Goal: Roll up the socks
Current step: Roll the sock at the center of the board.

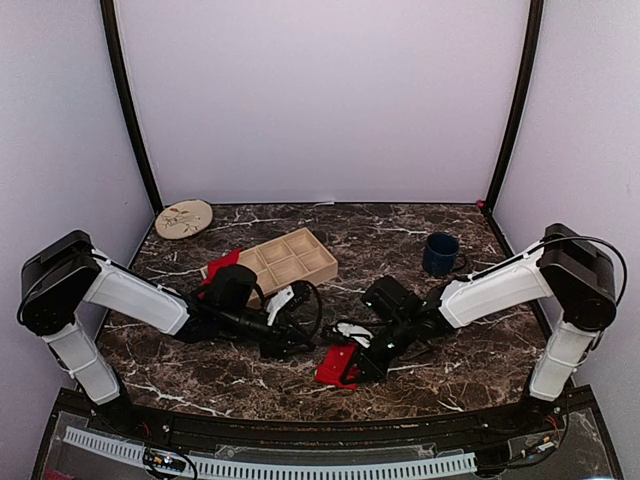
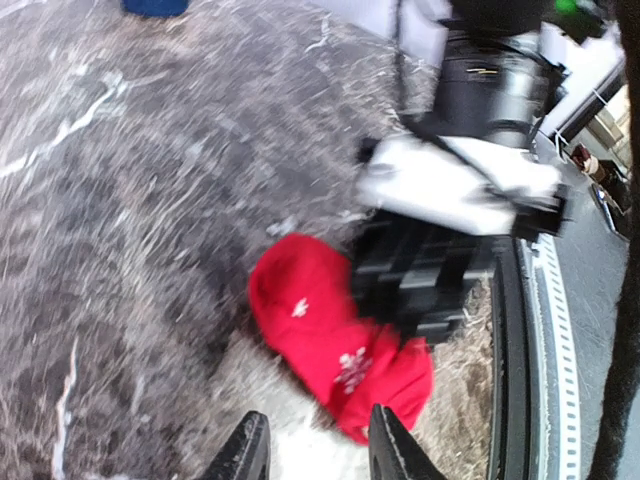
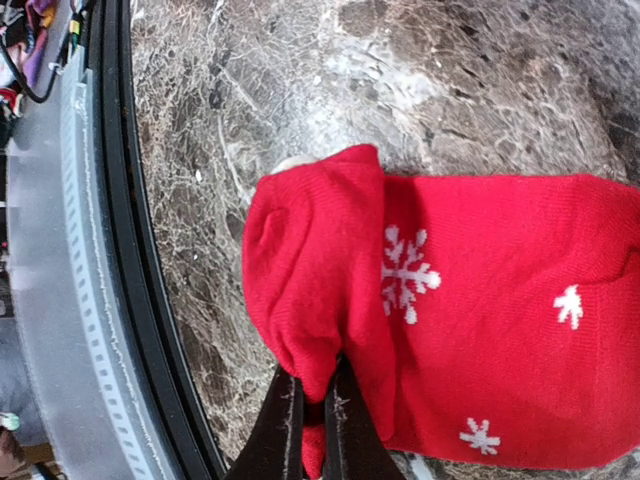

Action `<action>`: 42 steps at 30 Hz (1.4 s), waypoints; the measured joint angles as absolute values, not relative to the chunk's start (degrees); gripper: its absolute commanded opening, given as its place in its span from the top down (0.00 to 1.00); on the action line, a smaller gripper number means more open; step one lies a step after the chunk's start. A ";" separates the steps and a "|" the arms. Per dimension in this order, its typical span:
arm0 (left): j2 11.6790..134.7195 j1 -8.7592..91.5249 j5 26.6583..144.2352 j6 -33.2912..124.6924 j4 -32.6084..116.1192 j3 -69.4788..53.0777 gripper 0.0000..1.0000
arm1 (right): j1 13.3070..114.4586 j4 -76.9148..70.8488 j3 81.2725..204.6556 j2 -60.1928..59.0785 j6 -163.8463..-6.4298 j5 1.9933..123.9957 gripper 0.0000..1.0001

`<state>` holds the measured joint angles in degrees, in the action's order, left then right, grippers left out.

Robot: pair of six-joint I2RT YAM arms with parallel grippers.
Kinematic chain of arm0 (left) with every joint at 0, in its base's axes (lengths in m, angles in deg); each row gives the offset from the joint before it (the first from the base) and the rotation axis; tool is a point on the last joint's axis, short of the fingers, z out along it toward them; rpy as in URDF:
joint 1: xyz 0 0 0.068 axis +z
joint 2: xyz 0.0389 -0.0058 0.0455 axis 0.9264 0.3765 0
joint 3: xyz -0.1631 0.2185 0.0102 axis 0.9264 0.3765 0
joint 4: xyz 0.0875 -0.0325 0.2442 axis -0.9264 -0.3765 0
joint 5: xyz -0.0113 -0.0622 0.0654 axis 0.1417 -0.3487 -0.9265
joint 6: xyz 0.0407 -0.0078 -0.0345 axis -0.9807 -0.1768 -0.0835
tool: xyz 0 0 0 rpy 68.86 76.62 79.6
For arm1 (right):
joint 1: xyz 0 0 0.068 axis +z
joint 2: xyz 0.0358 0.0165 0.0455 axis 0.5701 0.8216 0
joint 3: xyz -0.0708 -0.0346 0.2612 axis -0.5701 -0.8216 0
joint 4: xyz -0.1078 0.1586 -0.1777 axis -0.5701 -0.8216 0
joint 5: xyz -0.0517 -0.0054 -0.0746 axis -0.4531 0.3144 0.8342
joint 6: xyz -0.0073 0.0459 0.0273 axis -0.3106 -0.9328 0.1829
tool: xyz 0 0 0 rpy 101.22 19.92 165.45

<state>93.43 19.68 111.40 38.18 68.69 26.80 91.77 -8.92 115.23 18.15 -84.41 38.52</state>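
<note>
A red sock with white snowflakes [image 3: 480,300] lies on the dark marble table close to the front edge, seen also from above [image 1: 335,366]. My right gripper [image 3: 312,425] is shut on a folded-over end of this sock [image 2: 320,335], the fabric pinched between its fingers. In the top view the right gripper [image 1: 357,362] sits at the sock's right side. My left gripper [image 2: 315,452] stands open just short of the sock, with nothing between its fingertips [image 2: 392,448]. From above, the left gripper [image 1: 298,345] is left of the sock. A second red sock [image 1: 222,264] lies by the wooden tray.
A wooden compartment tray [image 1: 285,262] stands behind the left arm. A dark blue mug [image 1: 440,254] is at the back right and a round patterned plate [image 1: 183,218] at the back left corner. The black front rail [image 3: 130,300] runs right beside the sock.
</note>
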 measured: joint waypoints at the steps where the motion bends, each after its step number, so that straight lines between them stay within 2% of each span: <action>1: 93.10 19.57 111.18 37.80 69.02 26.84 0.63 | 91.20 -8.90 115.23 18.43 -84.89 37.29 1.00; 7: 91.40 14.43 109.33 33.80 69.91 28.27 0.62 | 88.29 -8.63 115.16 19.85 -87.84 31.19 1.00; 17: 90.61 10.58 106.90 26.04 69.39 29.62 0.56 | 85.34 -8.79 115.67 23.37 -89.81 22.23 1.00; 42: 98.19 8.07 106.11 8.21 59.22 21.51 0.54 | 85.26 -13.38 118.40 26.08 -89.44 17.47 1.00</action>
<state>98.19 8.07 106.11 8.21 59.22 21.51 85.26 -13.38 118.40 26.08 -89.44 17.47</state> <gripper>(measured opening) 0.459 0.028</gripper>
